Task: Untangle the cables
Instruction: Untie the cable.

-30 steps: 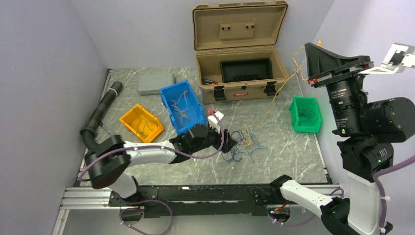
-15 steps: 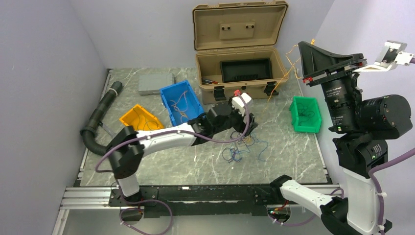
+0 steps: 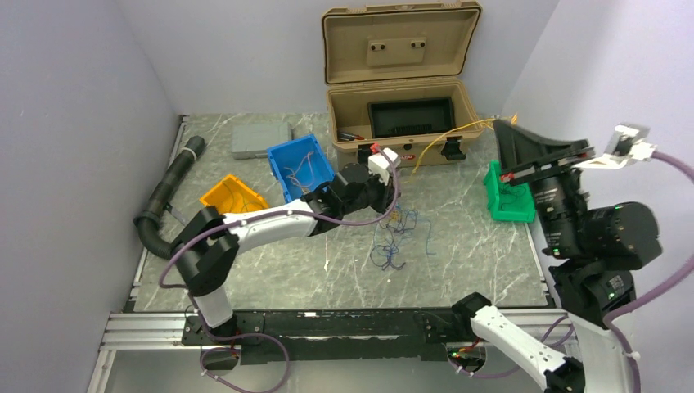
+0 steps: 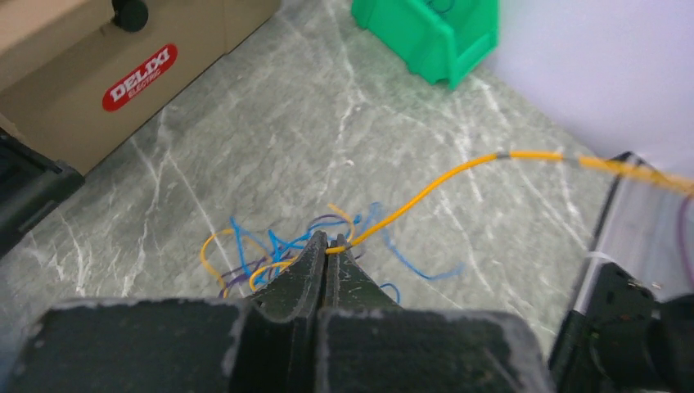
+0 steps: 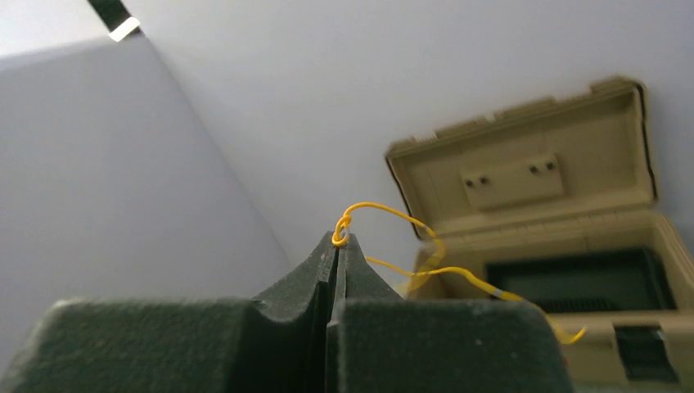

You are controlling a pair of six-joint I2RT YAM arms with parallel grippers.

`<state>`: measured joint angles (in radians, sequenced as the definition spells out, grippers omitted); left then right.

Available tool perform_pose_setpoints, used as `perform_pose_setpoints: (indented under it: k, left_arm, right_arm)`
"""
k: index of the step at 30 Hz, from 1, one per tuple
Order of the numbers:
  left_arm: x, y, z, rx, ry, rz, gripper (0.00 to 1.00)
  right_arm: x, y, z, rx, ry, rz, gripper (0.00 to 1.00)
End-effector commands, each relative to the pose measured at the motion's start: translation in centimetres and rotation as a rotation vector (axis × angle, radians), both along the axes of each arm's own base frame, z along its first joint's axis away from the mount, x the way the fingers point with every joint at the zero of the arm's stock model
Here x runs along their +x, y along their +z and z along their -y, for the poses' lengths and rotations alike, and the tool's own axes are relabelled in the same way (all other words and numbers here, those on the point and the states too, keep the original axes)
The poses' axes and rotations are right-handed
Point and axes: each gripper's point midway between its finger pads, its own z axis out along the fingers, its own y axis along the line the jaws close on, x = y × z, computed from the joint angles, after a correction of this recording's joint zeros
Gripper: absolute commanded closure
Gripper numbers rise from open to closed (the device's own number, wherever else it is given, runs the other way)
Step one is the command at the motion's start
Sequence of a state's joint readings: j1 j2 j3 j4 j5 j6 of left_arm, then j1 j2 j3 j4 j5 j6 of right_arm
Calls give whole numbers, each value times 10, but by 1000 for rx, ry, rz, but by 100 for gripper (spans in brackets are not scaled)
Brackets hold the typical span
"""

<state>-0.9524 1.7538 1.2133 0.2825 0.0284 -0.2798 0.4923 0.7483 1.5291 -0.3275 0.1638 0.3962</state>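
Jaws of the left gripper [image 4: 327,246] are clamped on a yellow wire [image 4: 425,190], tangle [image 4: 254,255] just past their tips — the right gripper [image 5: 337,240] jaws pinch its other end. Pull too hard and knots could tighten, or the wire slips free. Count: two grippers, one held wire, one tangle.

A red oval label [image 4: 140,77] on the front wall of the tan case [image 4: 49,90] reads "DELIXI" in white capitals, with the smaller word "ELECTRIC" on a second line beneath it; it sits at about ten o'clock in the left wrist view. In the top external view the same label [image 3: 407,152] shows towards twelve o'clock, too small to read
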Motion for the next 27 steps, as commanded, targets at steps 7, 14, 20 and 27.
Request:
perform_pose_setpoints:
  k: [7, 14, 20, 27]
  left_arm:
    - [-34, 141, -26, -136, -122, 83, 100]
    - [-44, 176, -22, -124, -196, 39, 100]
    - [-57, 188, -18, -154, -270, 6, 100]
    - [-64, 175, -17, -158, -303, -13, 100]
  right_arm:
    - [36, -161, -9, -145, -48, -341, 100]
    - [15, -210, -53, -323, 216, -282, 100]
    - [4, -215, -70, -362, 323, -184, 100]
    - [-3, -225, -96, -380, 470, -133, 98]
